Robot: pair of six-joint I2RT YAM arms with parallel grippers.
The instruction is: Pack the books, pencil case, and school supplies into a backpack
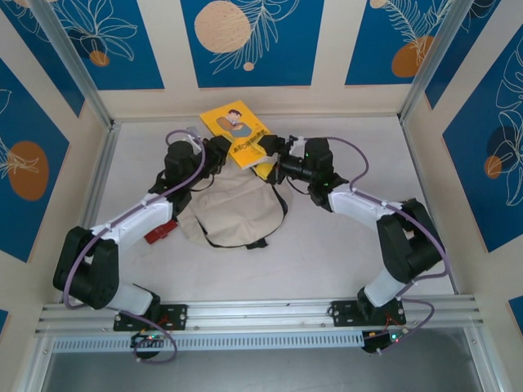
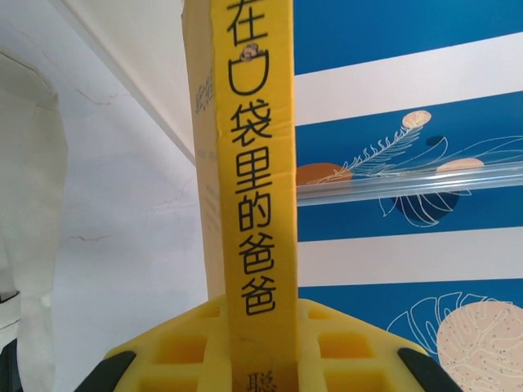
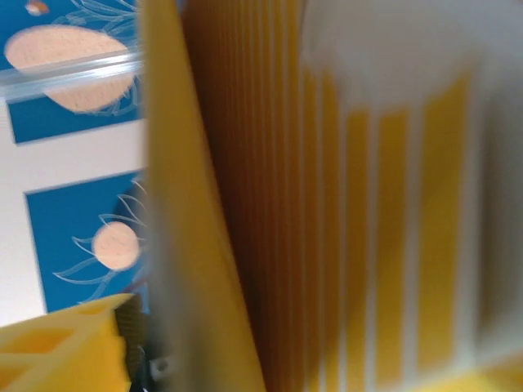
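A yellow book (image 1: 237, 129) with a blue-grey cover picture is held up over the far edge of the cream-beige backpack (image 1: 233, 214), which lies flat mid-table. My left gripper (image 1: 221, 150) is shut on the book's left side. In the left wrist view the yellow spine (image 2: 253, 163) with black characters stands clamped between the yellow pads (image 2: 172, 351). My right gripper (image 1: 273, 160) sits at the book's lower right corner. In the right wrist view the blurred yellow-striped book (image 3: 327, 204) is very close, with one yellow finger (image 3: 57, 351) left of it; its grip is unclear.
A small red object (image 1: 161, 232) lies at the backpack's left edge, beside the left arm. Blue and cream wall panels with aluminium posts (image 1: 73, 65) enclose the table on three sides. A metal rail (image 1: 261, 314) runs along the near edge.
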